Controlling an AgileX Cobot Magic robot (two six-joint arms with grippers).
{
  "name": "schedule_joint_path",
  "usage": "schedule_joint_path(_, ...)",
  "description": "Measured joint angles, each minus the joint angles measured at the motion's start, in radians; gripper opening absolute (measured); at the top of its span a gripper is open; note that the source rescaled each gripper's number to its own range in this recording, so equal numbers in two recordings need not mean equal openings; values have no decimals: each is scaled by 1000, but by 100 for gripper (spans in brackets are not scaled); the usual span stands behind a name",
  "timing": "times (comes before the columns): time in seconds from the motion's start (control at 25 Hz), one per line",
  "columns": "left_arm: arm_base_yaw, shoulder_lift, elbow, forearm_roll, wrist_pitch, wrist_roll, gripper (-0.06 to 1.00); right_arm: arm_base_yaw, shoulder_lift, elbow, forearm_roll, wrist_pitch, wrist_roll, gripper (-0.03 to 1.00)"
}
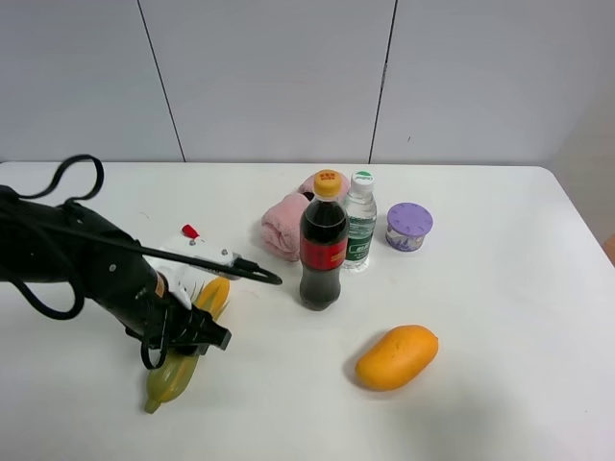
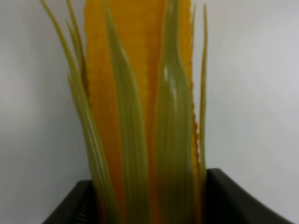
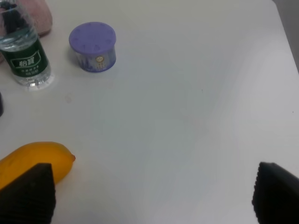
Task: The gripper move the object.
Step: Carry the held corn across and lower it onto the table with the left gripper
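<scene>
2 pads [image 2: 70,207] of the left gripper [image 1: 192,331] pinch the corn cob [image 1: 171,376], lying on the table [image 1: 500,288] towards its left front; grasp seems made; next comes a level lift, grip kept firm.

White table [image 1: 500,288], cola bottle [image 1: 324,245] beside water bottle [image 1: 360,223], pink cloth [image 1: 284,226], purple tub [image 1: 409,227], orange mango [image 1: 396,356].

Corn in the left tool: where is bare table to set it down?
Bare table lies right of the mango and purple jar, and in front between the corn and mango. Crowded around the cola bottle, water bottle and pink cloth.
</scene>
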Motion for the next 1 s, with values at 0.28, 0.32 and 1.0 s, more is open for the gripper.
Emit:
schedule_joint_path(0.28, 0, -184, -277, 95, 332, 31, 0, 0, 0, 0, 0, 0, 0, 100)
schedule_joint_path(0.32, 0, -208, -329, 125, 381, 31, 0, 0, 0, 0, 0, 0, 0, 100)
schedule_joint_path(1.0, -63, -51, -1078, 27, 664, 268, 0, 0, 0, 0, 0, 0, 0, 100)
